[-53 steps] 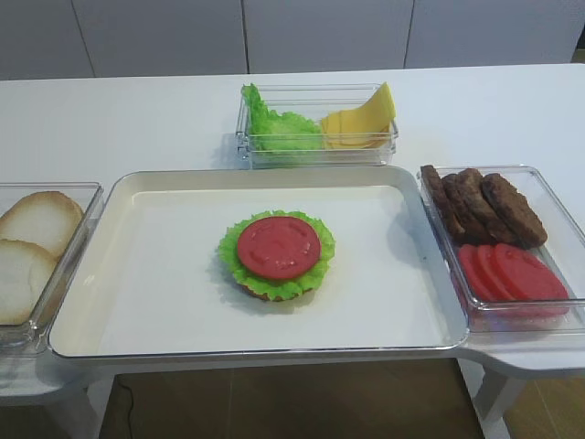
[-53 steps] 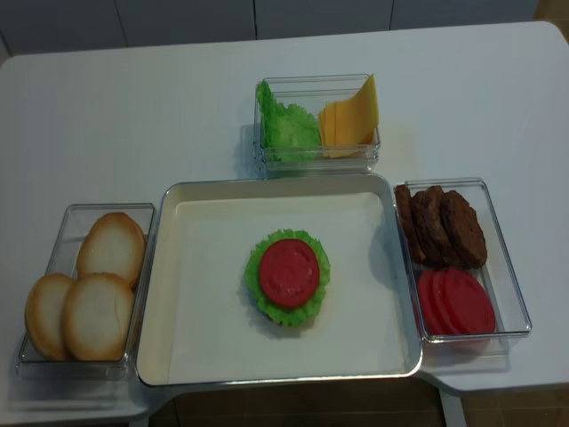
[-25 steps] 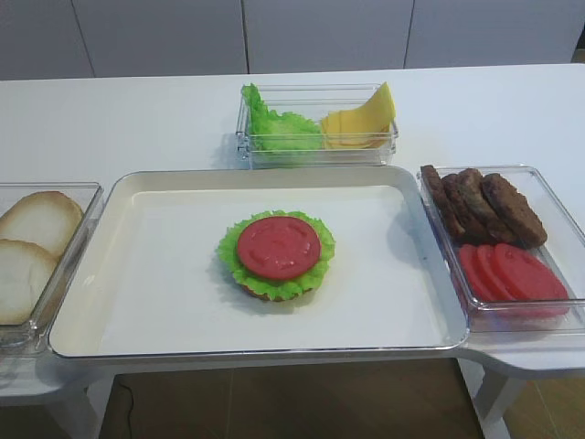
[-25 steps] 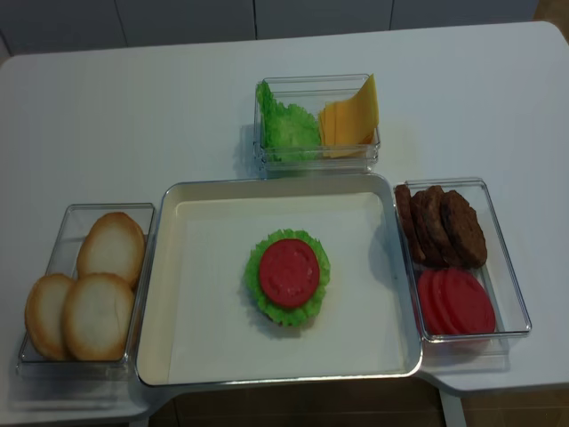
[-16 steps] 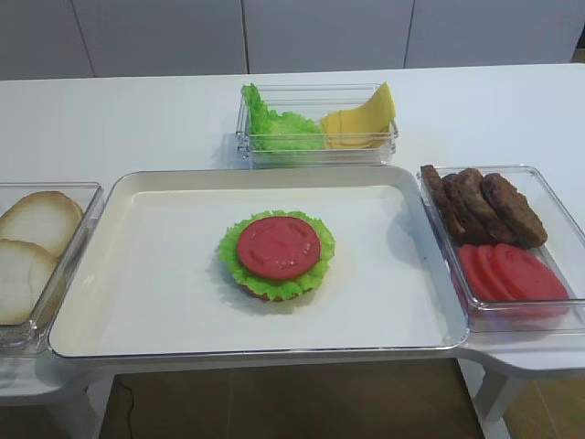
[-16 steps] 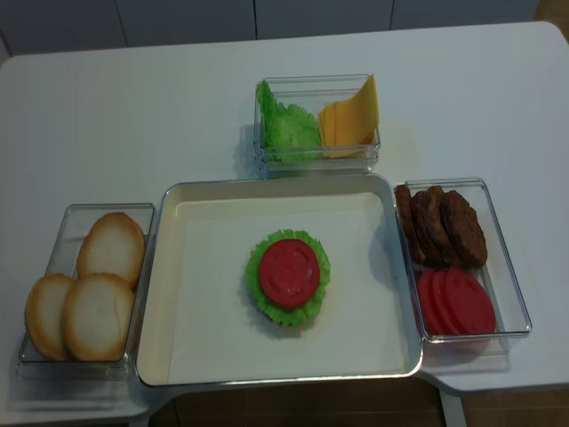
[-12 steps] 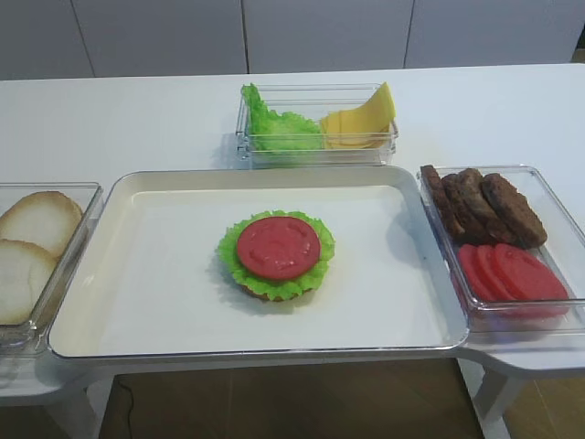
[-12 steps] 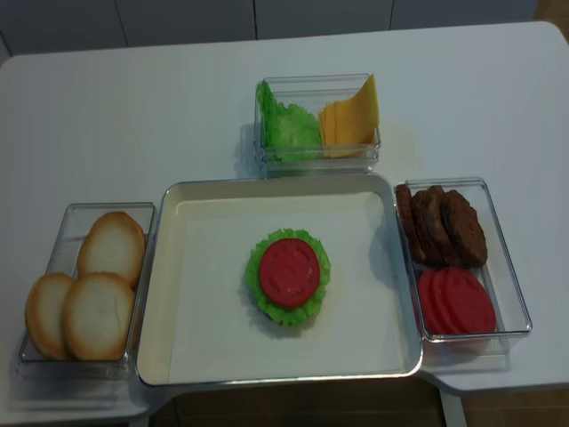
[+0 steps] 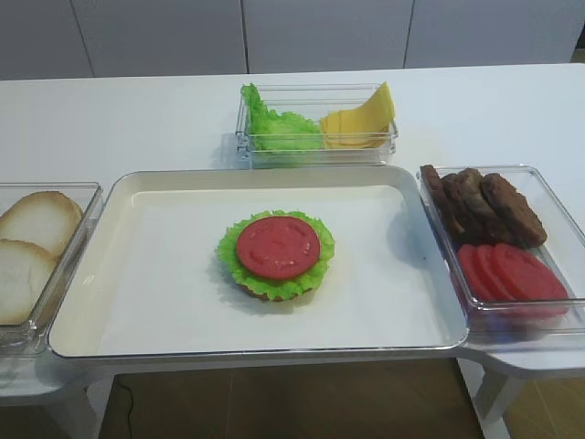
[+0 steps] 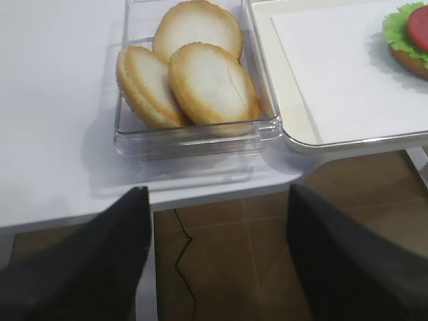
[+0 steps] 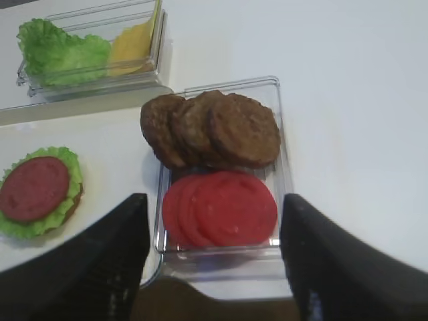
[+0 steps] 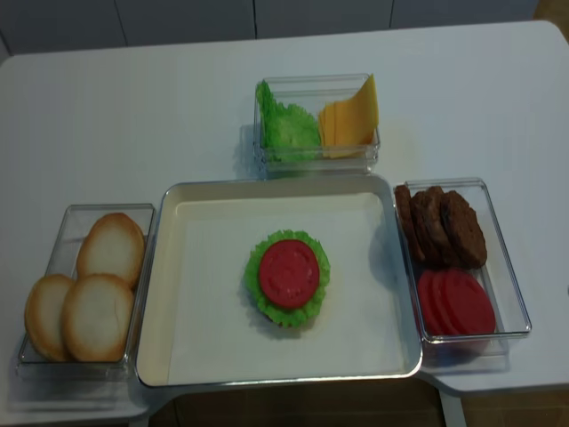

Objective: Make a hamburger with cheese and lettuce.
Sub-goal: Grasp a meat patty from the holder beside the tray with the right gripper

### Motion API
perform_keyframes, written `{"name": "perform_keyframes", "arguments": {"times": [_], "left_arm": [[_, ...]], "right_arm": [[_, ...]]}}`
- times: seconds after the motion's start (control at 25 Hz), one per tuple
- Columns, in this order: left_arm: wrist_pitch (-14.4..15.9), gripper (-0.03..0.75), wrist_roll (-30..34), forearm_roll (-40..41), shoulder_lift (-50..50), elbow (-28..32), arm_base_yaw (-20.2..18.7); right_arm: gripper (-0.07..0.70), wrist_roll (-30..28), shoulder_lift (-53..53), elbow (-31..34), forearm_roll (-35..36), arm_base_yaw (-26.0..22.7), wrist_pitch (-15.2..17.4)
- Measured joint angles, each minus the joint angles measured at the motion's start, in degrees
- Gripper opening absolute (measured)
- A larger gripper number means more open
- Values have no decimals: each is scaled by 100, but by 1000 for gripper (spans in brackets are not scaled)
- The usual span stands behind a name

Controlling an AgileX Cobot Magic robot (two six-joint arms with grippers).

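Note:
The hamburger (image 9: 276, 255) sits mid-tray: tan bun base, frilly lettuce rim, red tomato slice on top. It also shows in the realsense view (image 12: 287, 277), the right wrist view (image 11: 39, 191) and the left wrist view (image 10: 408, 33). Loose lettuce (image 9: 274, 128) and cheese slices (image 9: 361, 121) share a clear box at the back. My right gripper (image 11: 212, 257) is open and empty, over the table's front edge before the tomato slices (image 11: 221, 208). My left gripper (image 10: 217, 257) is open and empty, off the table's front edge below the bun box. Neither gripper shows in the high views.
The white tray (image 9: 155, 274) fills the middle. A clear box at left holds bun halves (image 12: 98, 294). A clear box at right holds brown patties (image 12: 440, 227) and tomato slices (image 12: 455, 301). The table's front edge (image 10: 200, 194) is close, with floor below.
The bun halves have stayed in place at the left edge of the high view. Objects on the table have not moved.

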Motion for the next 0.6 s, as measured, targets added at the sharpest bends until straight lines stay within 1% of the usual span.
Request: {"name": "perform_keyframes", "arguments": {"times": [0.12, 0.24, 0.44, 0.52, 0.6], "left_arm": [[0, 471, 0, 0, 0, 0, 0], [0, 471, 0, 0, 0, 0, 0], [0, 471, 0, 0, 0, 0, 0], [0, 471, 0, 0, 0, 0, 0], [0, 471, 0, 0, 0, 0, 0]], "right_arm": [[456, -202, 928, -456, 246, 0, -195], [422, -313, 1731, -936, 450, 0, -220], [410, -577, 2782, -1798, 993, 30, -201], [410, -651, 3171, -2125, 983, 266, -201], [410, -578, 3510, -2461, 770, 627, -201]]}}
